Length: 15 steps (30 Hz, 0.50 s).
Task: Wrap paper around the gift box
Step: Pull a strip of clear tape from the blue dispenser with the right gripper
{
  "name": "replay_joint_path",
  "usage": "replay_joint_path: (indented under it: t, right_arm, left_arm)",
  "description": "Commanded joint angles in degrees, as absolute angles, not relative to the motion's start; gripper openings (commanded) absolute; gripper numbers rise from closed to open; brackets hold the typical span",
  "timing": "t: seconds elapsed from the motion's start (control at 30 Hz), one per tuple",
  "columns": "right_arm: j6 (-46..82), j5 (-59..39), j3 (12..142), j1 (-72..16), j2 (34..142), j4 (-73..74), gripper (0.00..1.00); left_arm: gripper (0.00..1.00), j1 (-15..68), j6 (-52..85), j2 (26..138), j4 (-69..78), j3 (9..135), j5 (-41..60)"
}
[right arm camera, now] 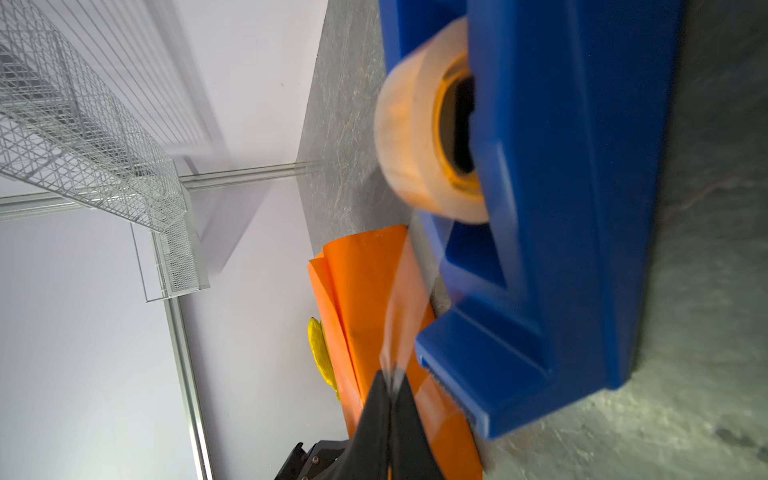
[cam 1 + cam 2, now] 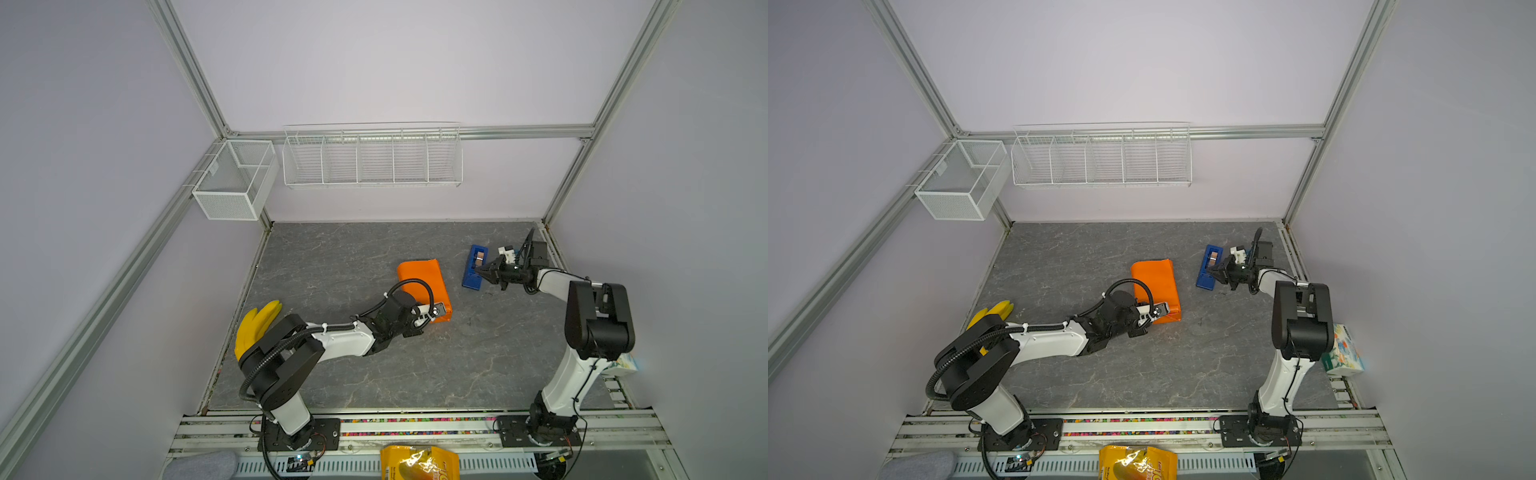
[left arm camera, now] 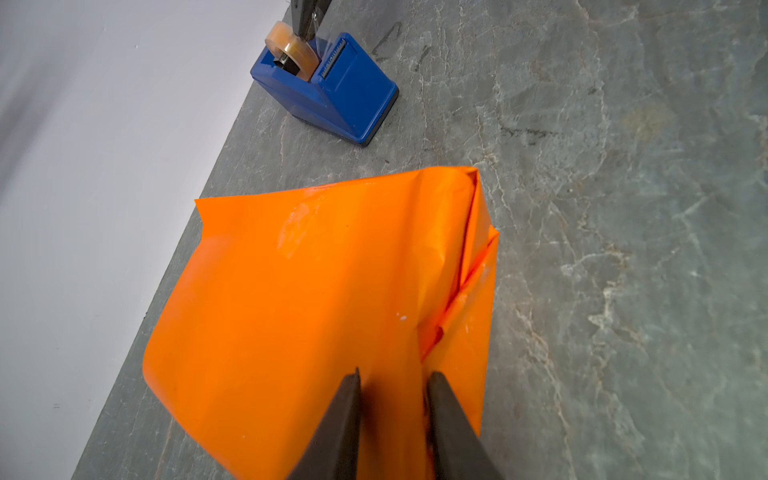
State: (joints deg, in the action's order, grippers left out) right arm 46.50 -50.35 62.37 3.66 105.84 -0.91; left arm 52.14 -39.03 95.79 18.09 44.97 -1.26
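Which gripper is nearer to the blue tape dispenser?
Right. The right gripper pinches the tape strip at the tape dispenser; the left gripper is at the orange paper, farther away.

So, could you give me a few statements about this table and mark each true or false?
1. The right end effector pinches a strip of clear tape pulled from the blue tape dispenser. True.
2. The orange paper lies flat and fully spread out. False: it is folded up into a bundle.
3. The bananas lie against the tape dispenser. False: they lie at the table's left edge, far from it.
4. The left end effector is at the orange paper. True.
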Motion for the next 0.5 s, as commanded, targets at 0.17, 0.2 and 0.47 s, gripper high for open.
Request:
replay_joint_path:
  t: [0.17,0.2,0.47]
  right_arm:
    - [43.7,-51.5,57.1,2.4,97.9,-4.0,0.07]
    - [42.9,-51.5,56.8,2.1,97.3,-4.9,0.07]
    - [39.0,-49.4,52.0,0.7,93.7,-8.9,0.07]
  left_arm:
    - [0.28,52.4,-38.4,97.9,11.0,44.9,-0.2]
    - [0.28,52.5,-38.5,97.8,11.0,44.8,-0.2]
    - [0.28,52.4,-38.4,97.9,11.0,44.9,-0.2]
